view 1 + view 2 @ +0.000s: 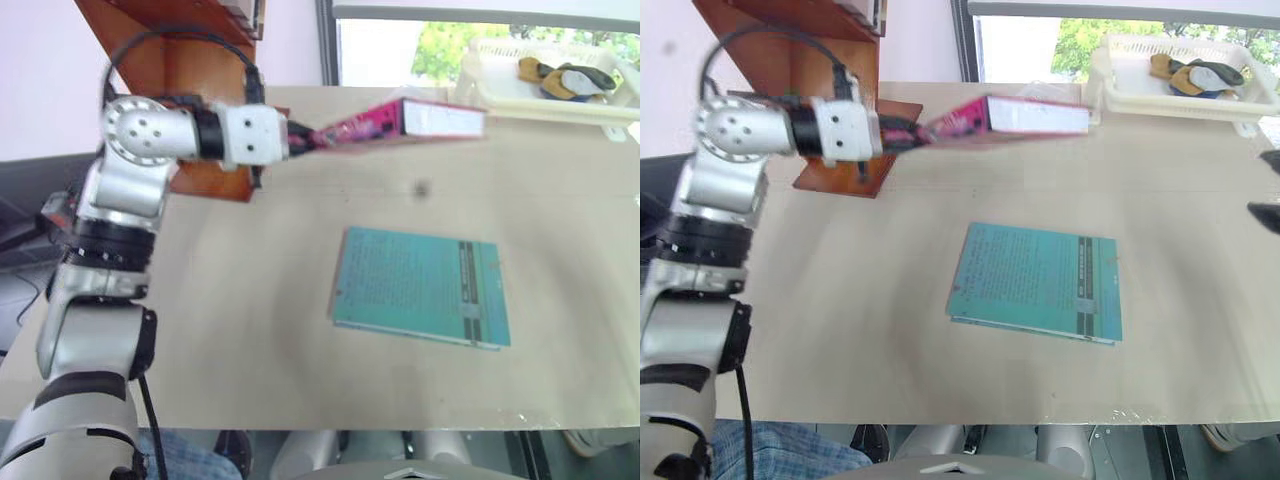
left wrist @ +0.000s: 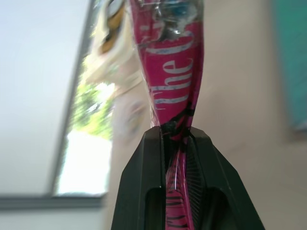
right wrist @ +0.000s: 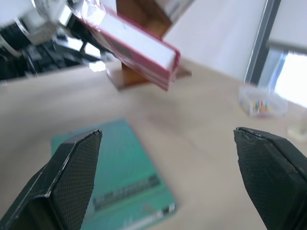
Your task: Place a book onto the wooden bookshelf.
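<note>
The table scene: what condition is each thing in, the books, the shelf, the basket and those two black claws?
Thick pink paperback book: closed, lifted off the table, held by one edge.
Thin teal book: closed, lying flat on the table.
Reddish-brown wooden bookshelf: upright at the table's far left.
White plastic basket: upright, holding something yellow and dark.
Left gripper: shut on the pink book.
Right gripper: open, holding nothing.

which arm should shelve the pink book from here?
Left. The left gripper is shut on the pink book, held above the table beside the wooden bookshelf. The right gripper is open, empty and farther away.
</note>
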`<control>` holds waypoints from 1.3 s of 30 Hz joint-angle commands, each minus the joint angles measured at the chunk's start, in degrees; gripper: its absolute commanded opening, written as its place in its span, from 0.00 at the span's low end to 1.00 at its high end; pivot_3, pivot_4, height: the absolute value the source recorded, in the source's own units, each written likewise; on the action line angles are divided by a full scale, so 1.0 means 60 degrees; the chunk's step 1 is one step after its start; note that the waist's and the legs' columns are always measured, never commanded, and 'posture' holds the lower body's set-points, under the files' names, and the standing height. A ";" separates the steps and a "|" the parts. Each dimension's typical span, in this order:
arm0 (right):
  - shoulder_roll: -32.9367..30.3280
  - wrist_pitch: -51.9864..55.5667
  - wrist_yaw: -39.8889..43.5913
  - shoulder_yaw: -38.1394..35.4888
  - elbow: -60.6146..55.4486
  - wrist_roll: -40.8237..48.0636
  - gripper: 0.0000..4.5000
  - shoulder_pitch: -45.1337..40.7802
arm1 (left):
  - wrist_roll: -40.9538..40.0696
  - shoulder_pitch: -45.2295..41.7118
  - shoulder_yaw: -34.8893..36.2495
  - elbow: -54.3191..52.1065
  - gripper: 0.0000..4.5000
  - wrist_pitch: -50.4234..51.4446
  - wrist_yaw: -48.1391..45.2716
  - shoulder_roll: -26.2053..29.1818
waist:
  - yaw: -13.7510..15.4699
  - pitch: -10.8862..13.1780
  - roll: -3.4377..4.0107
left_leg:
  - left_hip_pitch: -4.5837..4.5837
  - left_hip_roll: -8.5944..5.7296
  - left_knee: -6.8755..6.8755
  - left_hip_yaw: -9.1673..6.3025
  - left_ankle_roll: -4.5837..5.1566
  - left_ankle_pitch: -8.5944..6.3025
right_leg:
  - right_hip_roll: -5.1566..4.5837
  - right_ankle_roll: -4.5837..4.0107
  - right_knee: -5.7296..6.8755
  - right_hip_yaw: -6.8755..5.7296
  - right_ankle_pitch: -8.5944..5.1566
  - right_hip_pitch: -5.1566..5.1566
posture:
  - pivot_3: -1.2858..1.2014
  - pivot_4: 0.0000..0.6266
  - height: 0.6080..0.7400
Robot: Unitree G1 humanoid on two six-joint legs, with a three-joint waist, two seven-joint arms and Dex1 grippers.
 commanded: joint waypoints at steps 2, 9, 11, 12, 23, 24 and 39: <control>-0.0107 -0.0061 0.0525 0.0476 0.0498 0.0065 1.00 -0.0873 | 0.1027 -0.1169 0.0550 0.0672 0.03 -0.2525 0.1424 0.0644 | -0.0001 -0.0001 -0.0002 | -0.0040 0.0000 0.0013 -0.0007 0.0001 -0.0001 | 0.0000 0.0002 0.0000 -0.0010 0.0001 -0.0032 | 0.52 0.24 1.00; 0.0024 -0.0762 0.0805 0.1529 0.1746 -0.0498 1.00 -0.2080 | 0.1017 -0.1365 0.0354 0.1043 0.03 -0.2956 0.0572 0.1984 | -0.0116 -0.0003 0.0005 | -0.0100 -0.0012 0.0015 0.0016 0.0004 0.0000 | -0.0016 0.0002 0.0035 -0.0031 0.0002 -0.0118 | 0.52 0.24 1.00; 0.0005 -0.0916 0.0825 0.1745 0.2010 -0.0548 1.00 -0.2332 | 0.0706 -0.1121 0.0419 0.0583 0.03 -0.2446 0.0034 0.2278 | -0.0195 -0.0003 0.0005 | -0.0101 -0.0014 0.0019 0.0020 0.0004 0.0000 | -0.0011 0.0002 0.0041 -0.0029 0.0003 -0.0119 | 0.52 0.24 1.00; -0.0007 -0.0973 0.0825 0.1849 0.2120 -0.0563 1.00 -0.2460 | 0.0541 -0.0954 0.0473 0.0307 0.03 -0.2181 -0.0214 0.2445 | -0.0213 -0.0003 0.0006 | -0.0100 -0.0014 0.0019 0.0019 0.0004 0.0000 | -0.0012 0.0002 0.0044 -0.0027 0.0002 -0.0119 | 0.52 0.24 1.00; 0.0124 -0.1043 0.0825 0.2667 0.2421 -0.0144 1.00 -0.3270 | 0.1172 0.0237 0.0951 0.0331 0.03 -0.1305 -0.0400 0.4722 | -0.0468 -0.0004 0.0011 | -0.0087 -0.0012 0.0016 0.0038 0.0004 0.0000 | -0.0001 0.0001 0.0080 -0.0026 0.0002 -0.0135 | 0.52 0.24 1.00; 0.0170 -0.0994 0.0825 0.2689 0.2346 -0.0072 1.00 -0.3290 | 0.1339 0.0215 0.0921 0.0567 0.03 -0.1340 -0.0256 0.4840 | -0.0465 -0.0004 0.0012 | -0.0079 -0.0012 0.0014 0.0039 0.0004 -0.0001 | 0.0001 0.0000 0.0090 -0.0029 0.0002 -0.0135 | 0.52 0.24 1.00; 0.0439 0.0288 0.0825 0.2375 0.1450 0.1155 1.00 -0.3389 | 0.3239 -0.1633 -0.0023 0.3806 0.03 -0.2831 0.0858 0.4615 | -0.0434 -0.0005 0.0012 | -0.0079 -0.0022 0.0020 0.0036 0.0010 -0.0004 | -0.0005 0.0000 0.0134 -0.0044 0.0002 -0.0138 | 0.52 0.24 1.00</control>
